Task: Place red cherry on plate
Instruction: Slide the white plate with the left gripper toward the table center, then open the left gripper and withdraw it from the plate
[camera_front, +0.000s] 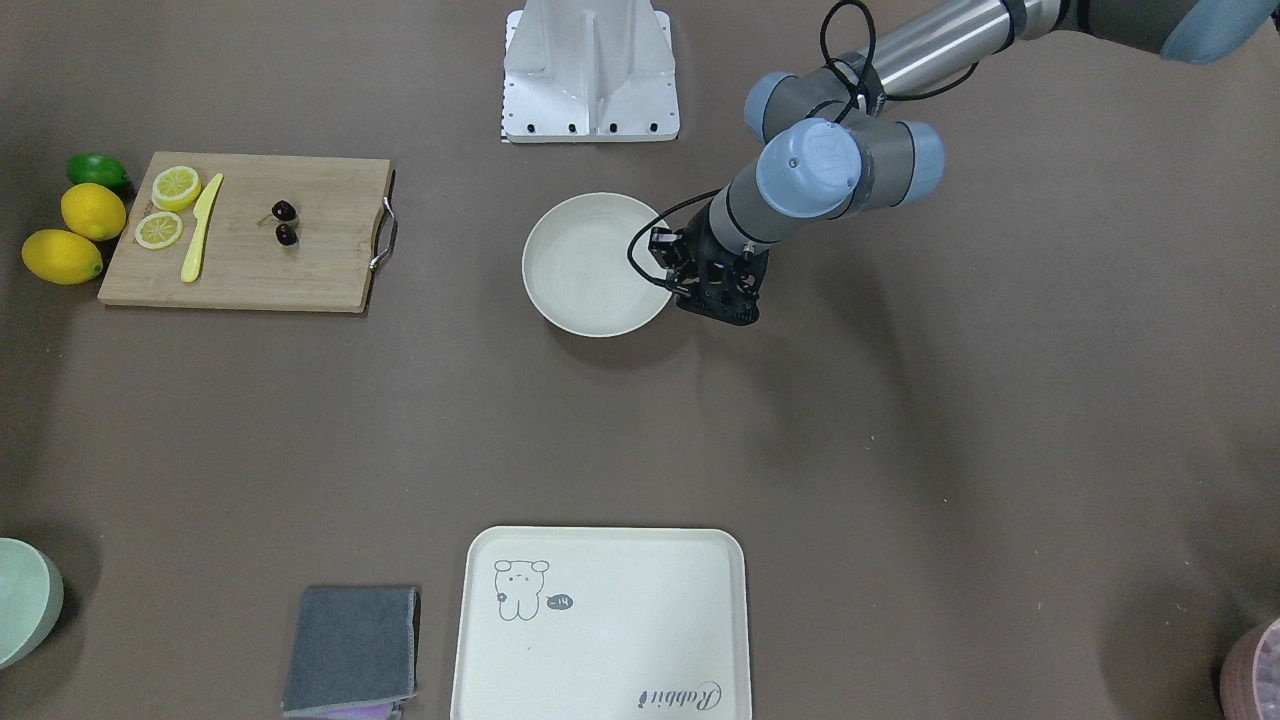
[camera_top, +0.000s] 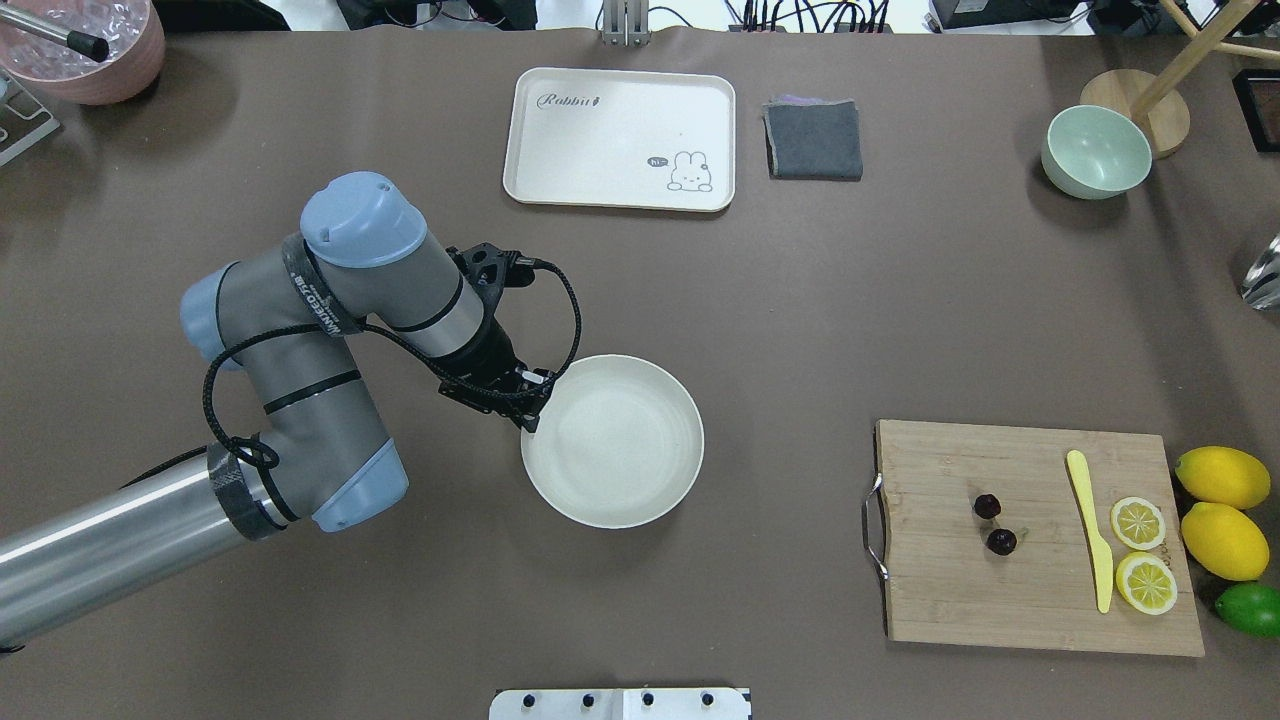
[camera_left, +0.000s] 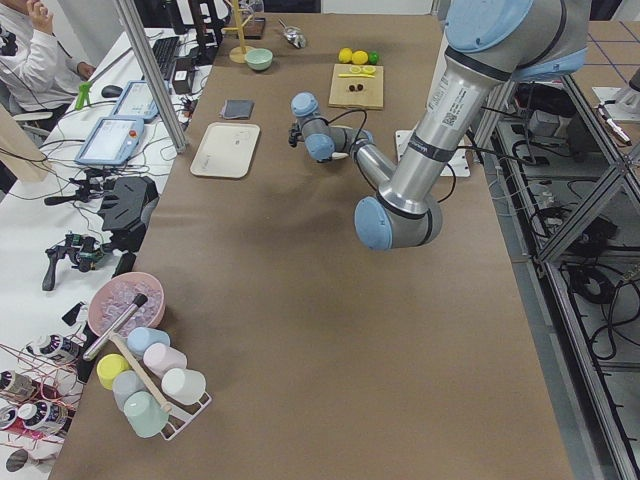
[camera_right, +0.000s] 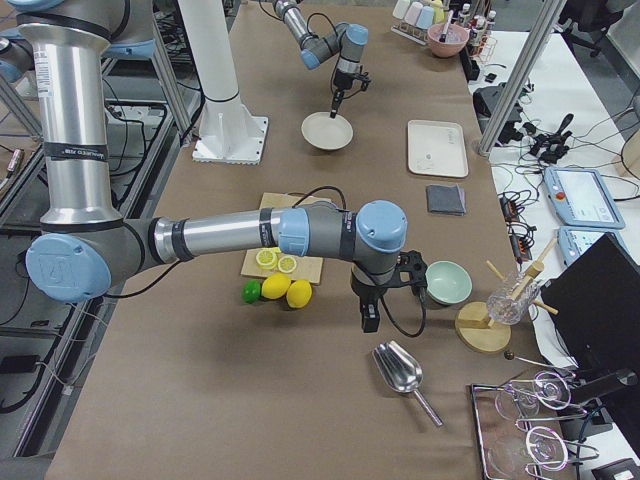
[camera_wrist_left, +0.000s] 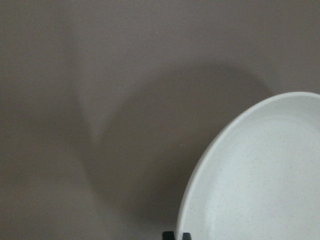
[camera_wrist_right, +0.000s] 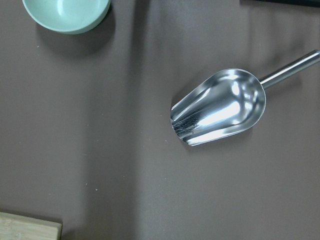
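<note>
The red cherry, two small dark fruits on thin stems, lies on the wooden cutting board at the right; it also shows in the front view. The round cream plate is held up off the table by my left gripper, with nothing on it. My left gripper hangs at the plate's left rim, far from the cherry. In the left wrist view its fingertips sit close together, shut on the plate edge. My right gripper shows only in the exterior right view, low beyond the board, and it is wide open.
A yellow knife, lemon slices, whole lemons and a lime crowd the board's right end. Far side holds a cream tray, grey cloth and green bowl. A metal scoop lies under the right wrist.
</note>
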